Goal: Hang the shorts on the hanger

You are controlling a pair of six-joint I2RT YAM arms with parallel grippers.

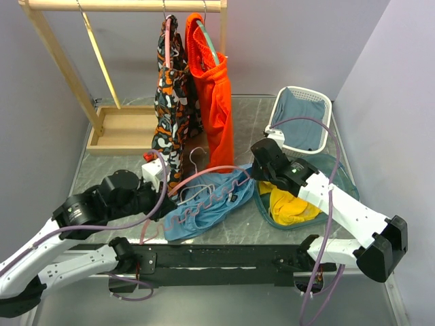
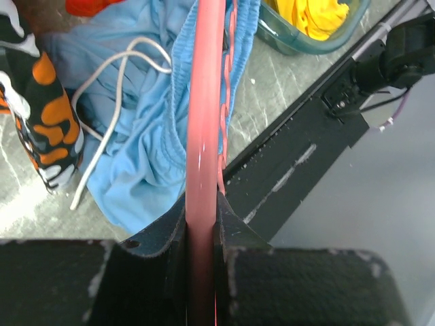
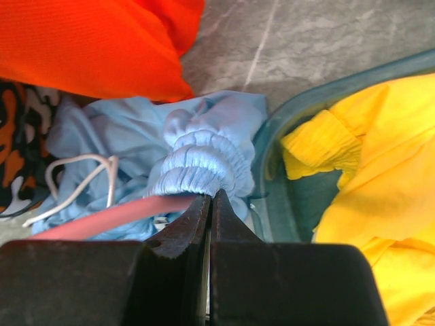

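Has shorts (image 1: 198, 225) crumpled on the near middle of the table (image 1: 115, 166), with hanger (image 2: 204, 122) lying across them. Pinches their bunched waistband at the right end in right pincer (image 3: 209, 202), fingers pressed together, just left of the tub (image 3: 292, 112) holding yellow cloth (image 3: 367, 156). Clamps hanger's pink arm in left pincer (image 2: 202, 221) at the shorts' near-left edge, jaws barely apart around it.
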